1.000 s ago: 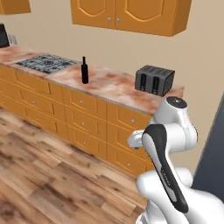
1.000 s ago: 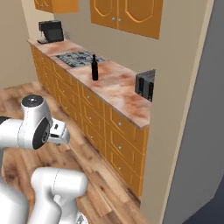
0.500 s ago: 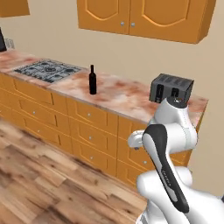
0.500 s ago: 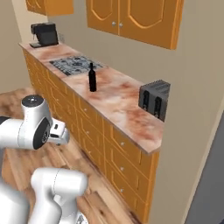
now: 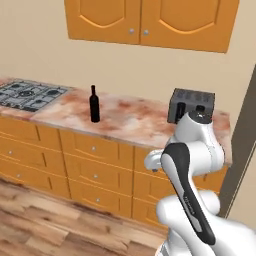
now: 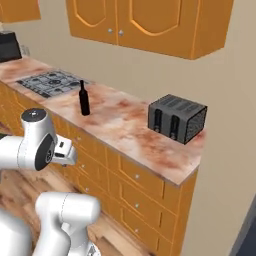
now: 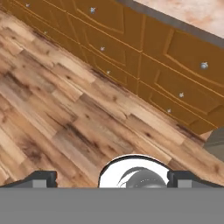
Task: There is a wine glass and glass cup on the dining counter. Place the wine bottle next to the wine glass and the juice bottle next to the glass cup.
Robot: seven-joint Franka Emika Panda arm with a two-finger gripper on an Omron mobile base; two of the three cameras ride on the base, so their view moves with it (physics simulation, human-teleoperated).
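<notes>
wine bottle: slim all-black bottle with long narrow neck (image 5: 94,104), upright on the pinkish marbled counter top (image 5: 135,120) above orange drawer fronts; free-standing.
neighbours: gas hob (image 5: 27,95) inset near the bottle on one side; dark two-slot toaster (image 6: 176,118) well apart on the other, near the counter's end.
gripper: two small dark finger tips (image 7: 38,179), held low, looking at wood plank floor (image 7: 65,127) and drawer fronts.
jaws: set wide, nothing between.
overhead: orange wall cabinets (image 5: 150,22).

The cameras have been carried closer with the base: wine bottle (image 5: 94,104) and toaster (image 6: 176,118) are seen larger
</notes>
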